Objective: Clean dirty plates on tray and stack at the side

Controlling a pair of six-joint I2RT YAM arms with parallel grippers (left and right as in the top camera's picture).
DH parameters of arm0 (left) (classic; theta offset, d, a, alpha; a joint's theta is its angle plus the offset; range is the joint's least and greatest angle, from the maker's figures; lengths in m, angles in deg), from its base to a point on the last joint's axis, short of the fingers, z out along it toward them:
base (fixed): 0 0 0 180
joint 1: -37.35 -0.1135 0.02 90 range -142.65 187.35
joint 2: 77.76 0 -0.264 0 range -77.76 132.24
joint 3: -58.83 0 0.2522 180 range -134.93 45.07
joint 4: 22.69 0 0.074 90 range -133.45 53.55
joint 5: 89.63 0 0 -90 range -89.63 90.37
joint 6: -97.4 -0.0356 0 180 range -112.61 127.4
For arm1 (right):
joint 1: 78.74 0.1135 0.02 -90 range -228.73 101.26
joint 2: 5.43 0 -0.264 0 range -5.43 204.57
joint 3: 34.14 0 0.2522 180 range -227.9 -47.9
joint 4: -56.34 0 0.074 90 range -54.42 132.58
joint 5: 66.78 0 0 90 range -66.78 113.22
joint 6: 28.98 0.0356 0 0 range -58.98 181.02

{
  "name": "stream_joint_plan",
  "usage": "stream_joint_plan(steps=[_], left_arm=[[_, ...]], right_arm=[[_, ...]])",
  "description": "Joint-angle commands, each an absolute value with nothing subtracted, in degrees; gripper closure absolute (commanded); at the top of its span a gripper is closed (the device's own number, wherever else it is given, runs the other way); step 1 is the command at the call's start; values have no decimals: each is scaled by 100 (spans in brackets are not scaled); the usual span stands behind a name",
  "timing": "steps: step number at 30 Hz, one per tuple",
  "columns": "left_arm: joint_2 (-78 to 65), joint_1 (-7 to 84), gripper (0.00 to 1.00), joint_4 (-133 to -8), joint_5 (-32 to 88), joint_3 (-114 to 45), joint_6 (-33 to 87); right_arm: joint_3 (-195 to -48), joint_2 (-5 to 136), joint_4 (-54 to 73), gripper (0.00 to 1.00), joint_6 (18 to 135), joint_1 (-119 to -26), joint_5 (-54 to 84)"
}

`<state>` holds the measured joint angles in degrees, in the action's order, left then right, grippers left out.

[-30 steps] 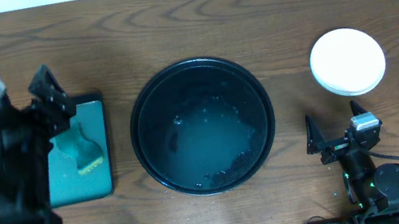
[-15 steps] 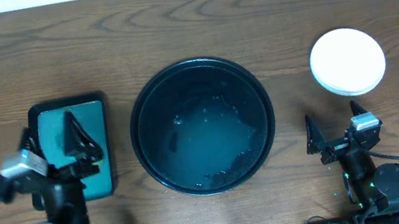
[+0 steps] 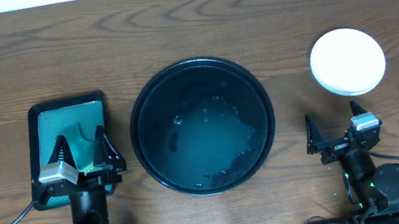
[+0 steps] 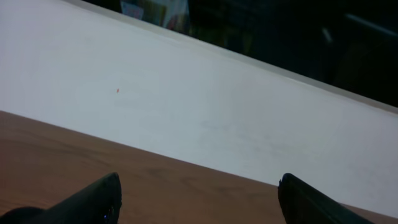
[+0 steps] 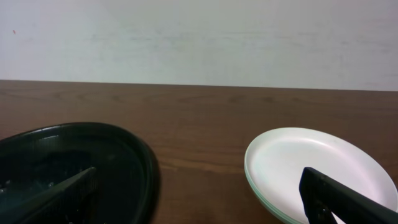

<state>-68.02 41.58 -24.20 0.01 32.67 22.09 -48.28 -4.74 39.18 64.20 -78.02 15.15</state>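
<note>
Sitting stacked on the table, the plates (image 3: 347, 61) are lying just ahead and slightly to the right of the right gripper (image 3: 333, 115), beside the tray (image 3: 136, 123) but not touching it. The tray is holding only wet residue and no plate. The right arm is by far the nearer to the stack, and the left gripper (image 3: 81, 143) is hovering over the near end of the sponge tray (image 3: 65, 119), to the left of the black tray. Both grippers are gaping wide, grasping and touching nothing. Being round, the plates are offering no preferred axis. The job is looking finished.
</note>
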Motion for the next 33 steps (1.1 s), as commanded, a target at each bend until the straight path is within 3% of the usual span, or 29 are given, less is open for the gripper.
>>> stream_joint_plan(steps=[1,22,33], left_arm=[[-7090,4200,19,-2365,-30,3405,2091],[-7768,4197,19,-1956,-32,4421,1989],[-7768,4193,19,-2583,-30,4484,1639]], right_arm=[[-4822,-505,3894,1,6350,-7842,1526],[-4822,-505,3892,1,6352,-7842,1526],[-4822,-505,3894,1,6352,-7842,1526]])
